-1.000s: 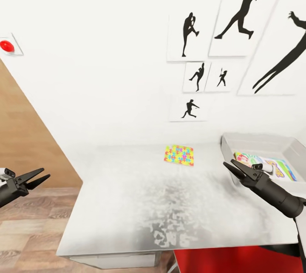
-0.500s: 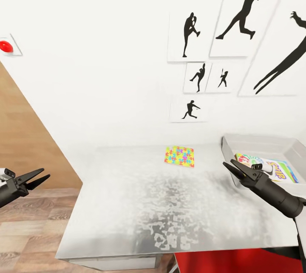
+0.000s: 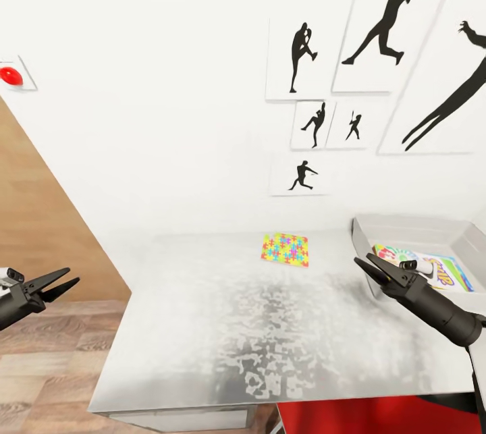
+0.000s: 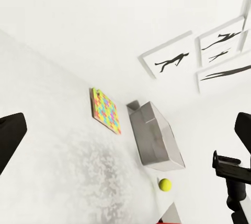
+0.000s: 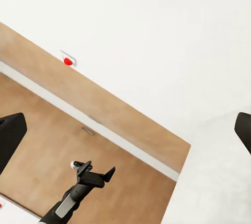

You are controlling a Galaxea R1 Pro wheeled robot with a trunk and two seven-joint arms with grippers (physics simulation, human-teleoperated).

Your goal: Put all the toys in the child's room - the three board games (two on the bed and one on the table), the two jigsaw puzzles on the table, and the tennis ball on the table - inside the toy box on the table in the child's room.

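Note:
One jigsaw puzzle (image 3: 284,248) lies flat on the table (image 3: 202,326) near the wall; it also shows in the left wrist view (image 4: 106,110). The toy box (image 3: 405,227) stands at the table's right end with a colourful board game (image 3: 439,270) inside. Past the toy box (image 4: 154,138) a yellow-green tennis ball (image 4: 165,184) rests on the table. My right gripper (image 3: 362,258) is open and empty, hovering just in front of the toy box's near-left corner. My left gripper (image 3: 73,275) is open and empty, over the floor left of the table.
Framed black silhouette pictures (image 3: 297,59) hang on the white wall behind the table. A red button plate (image 3: 10,75) sits on the wall at the left. Wood-plank floor (image 3: 40,366) lies left of the table; something red (image 3: 364,417) shows below its front edge.
The whole head view has shifted very slightly. The puzzle, the toy box and both grippers keep their places relative to each other.

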